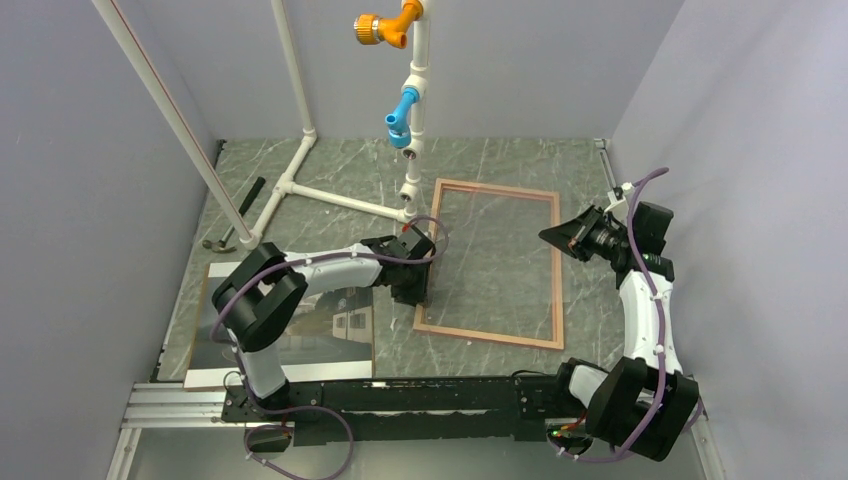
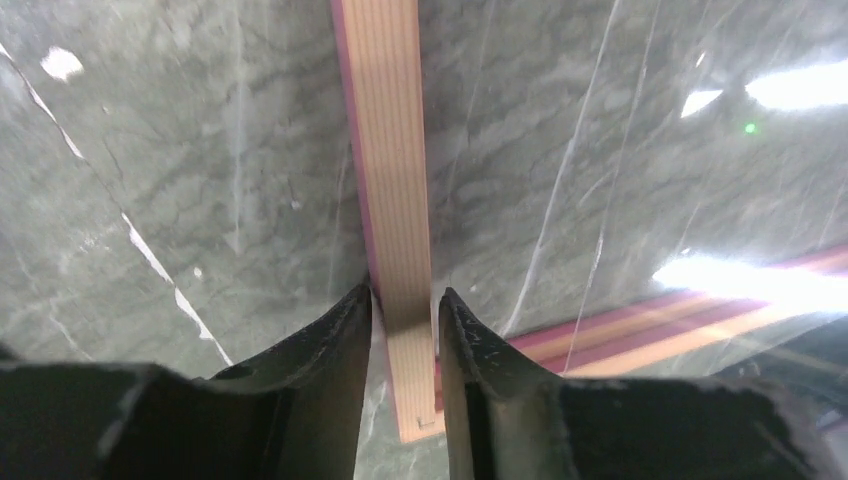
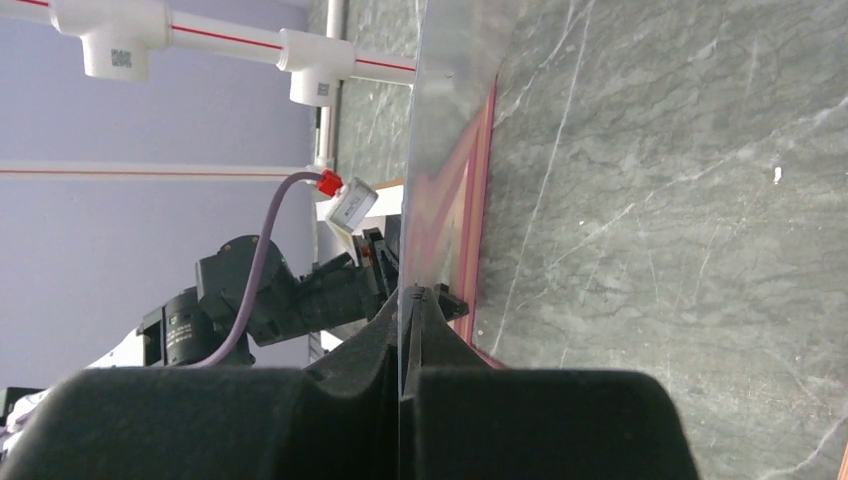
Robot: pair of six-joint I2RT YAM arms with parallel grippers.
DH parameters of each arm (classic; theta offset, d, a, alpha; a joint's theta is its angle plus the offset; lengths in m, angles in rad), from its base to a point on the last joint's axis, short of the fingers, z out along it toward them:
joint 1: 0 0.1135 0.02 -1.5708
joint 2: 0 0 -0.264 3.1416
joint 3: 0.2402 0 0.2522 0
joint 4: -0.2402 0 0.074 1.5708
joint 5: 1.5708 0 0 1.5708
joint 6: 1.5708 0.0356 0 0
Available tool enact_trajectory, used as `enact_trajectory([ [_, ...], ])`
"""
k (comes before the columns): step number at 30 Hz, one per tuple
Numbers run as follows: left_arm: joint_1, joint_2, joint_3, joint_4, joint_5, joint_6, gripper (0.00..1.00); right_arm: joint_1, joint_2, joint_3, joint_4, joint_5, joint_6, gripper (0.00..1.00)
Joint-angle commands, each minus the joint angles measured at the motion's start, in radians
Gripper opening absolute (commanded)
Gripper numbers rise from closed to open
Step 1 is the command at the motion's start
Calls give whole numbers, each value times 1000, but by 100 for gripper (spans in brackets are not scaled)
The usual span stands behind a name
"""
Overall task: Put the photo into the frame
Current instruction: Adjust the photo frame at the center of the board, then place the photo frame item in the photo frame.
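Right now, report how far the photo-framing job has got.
Done: the frame lies reverse up. In hand: the left end effector pinches its rail; the right end effector is shut on the pane. Left: the photo lies outside, under the left arm, not yet in the frame.

Robotics lab test cell. Evidence: two black-and-white robot arms, left [image 1: 305,272] and right [image 1: 640,310], bolted to aluminium rail [image 1: 175,405]; plain grey partition walls [image 1: 90,200]; white plastic pipe rig [image 1: 330,193]; grey marble-pattern tabletop [image 1: 500,160]; purple cabling [image 1: 648,180].
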Motion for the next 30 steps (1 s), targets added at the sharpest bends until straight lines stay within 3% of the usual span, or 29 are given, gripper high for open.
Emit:
enact_trajectory([
  [1,-13,-78,-33,-33,52,-22,49,-2,-21,31,32,-44,-29,0],
  [4,10,-118,-57,3,73,-10,64,-2,-15,30,42,-57,-31,0],
  [9,96,-188,-160,165,175,-14,64,9,18,47,51,-78,-29,0],
  [16,170,-147,-176,256,248,-6,55,84,57,84,94,-44,4,0],
  [30,173,-14,-97,230,182,25,30,180,118,131,73,57,-38,0],
])
